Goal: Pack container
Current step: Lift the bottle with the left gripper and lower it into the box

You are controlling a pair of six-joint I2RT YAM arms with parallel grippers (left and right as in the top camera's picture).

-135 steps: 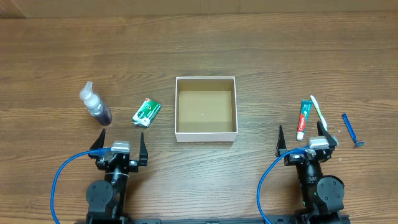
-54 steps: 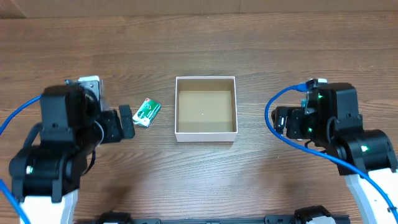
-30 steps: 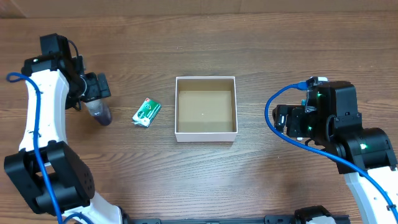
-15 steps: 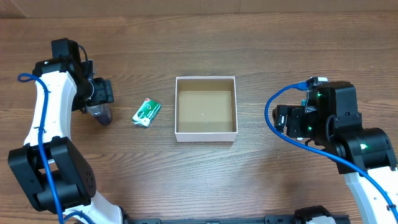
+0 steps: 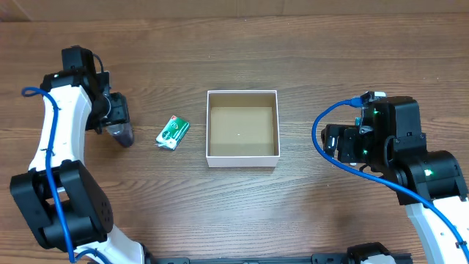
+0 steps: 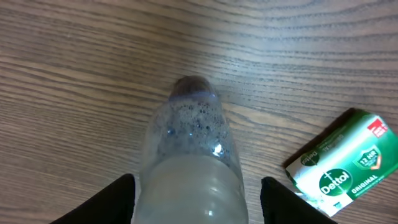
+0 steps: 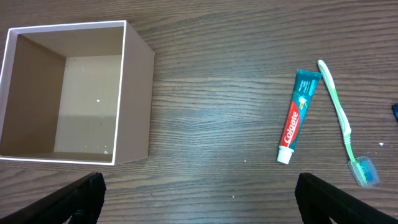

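Note:
The container [image 5: 207, 129], a square white box with a brown inside, stands empty at the table's middle; the right wrist view shows it [image 7: 122, 93] at upper left. A clear spray bottle [image 5: 122, 134] stands upright at the left. My left gripper [image 5: 111, 116] straddles this bottle [image 6: 189, 155], and the left gripper [image 6: 196, 208] is partly closed: one finger [image 6: 115, 202] meets the bottle's side, the other [image 6: 289, 199] stands a little off it. My right gripper [image 5: 333, 143] hovers right of the container, and this right gripper [image 7: 199, 199] is wide open over bare wood.
A green soap packet [image 5: 173, 132] lies between bottle and container, also seen as a packet [image 6: 345, 165] in the left wrist view. A toothpaste tube [image 7: 296, 115], a green toothbrush [image 7: 339, 115] and a blue object [image 7: 395, 111] at the frame edge lie to the right.
My left gripper has dropped over the spray bottle and its fingers have drawn in around it. The right arm has risen a little.

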